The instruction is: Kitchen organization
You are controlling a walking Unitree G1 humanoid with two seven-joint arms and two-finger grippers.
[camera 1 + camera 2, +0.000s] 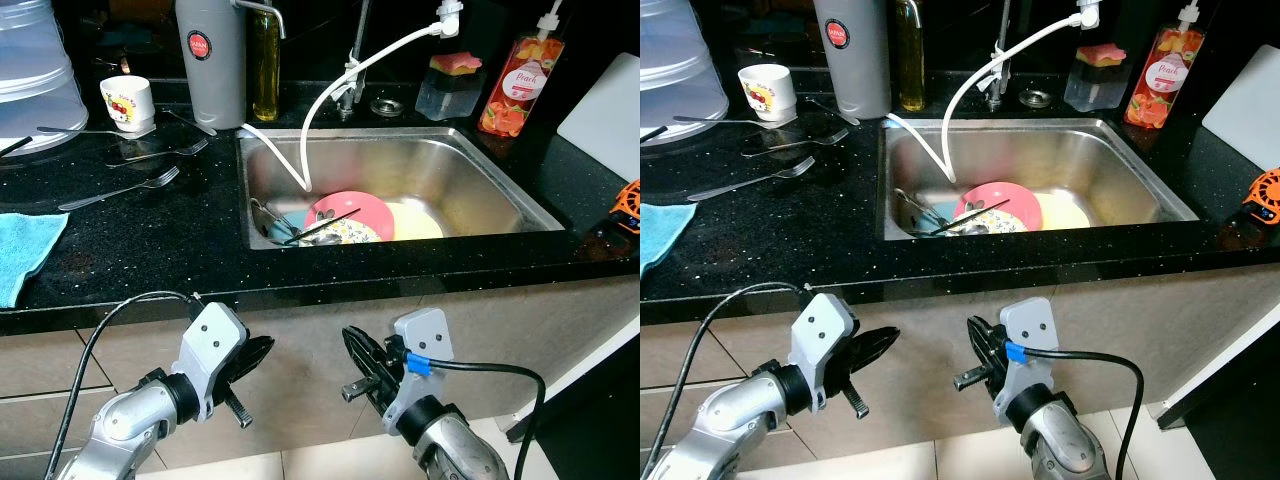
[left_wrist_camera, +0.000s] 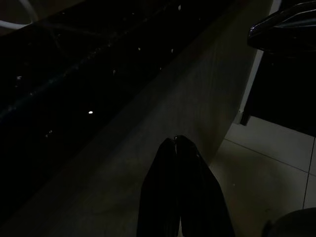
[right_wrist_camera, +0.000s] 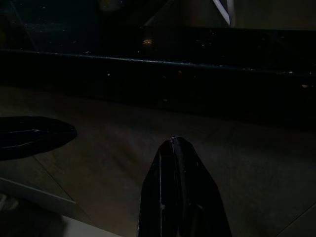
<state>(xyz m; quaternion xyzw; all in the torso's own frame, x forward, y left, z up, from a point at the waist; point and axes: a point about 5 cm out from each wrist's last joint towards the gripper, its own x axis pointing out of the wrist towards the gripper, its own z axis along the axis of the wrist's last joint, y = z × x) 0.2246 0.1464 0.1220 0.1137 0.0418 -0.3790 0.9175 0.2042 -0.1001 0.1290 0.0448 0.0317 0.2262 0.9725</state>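
Note:
A steel sink is set into the black counter. In it lie a pink plate, a yellow plate, a patterned dish and some cutlery. A white hose hangs from the tap into the basin. Three forks lie on the counter left of the sink, near a small white cup. Both grippers hang below the counter edge in front of the cabinet. My left gripper is shut with nothing held. My right gripper is likewise shut and empty.
A grey thermos and an oil bottle stand behind the sink's left corner. A sponge tub and peach soap bottle are at the back right. A blue cloth lies at far left; a white board leans at right.

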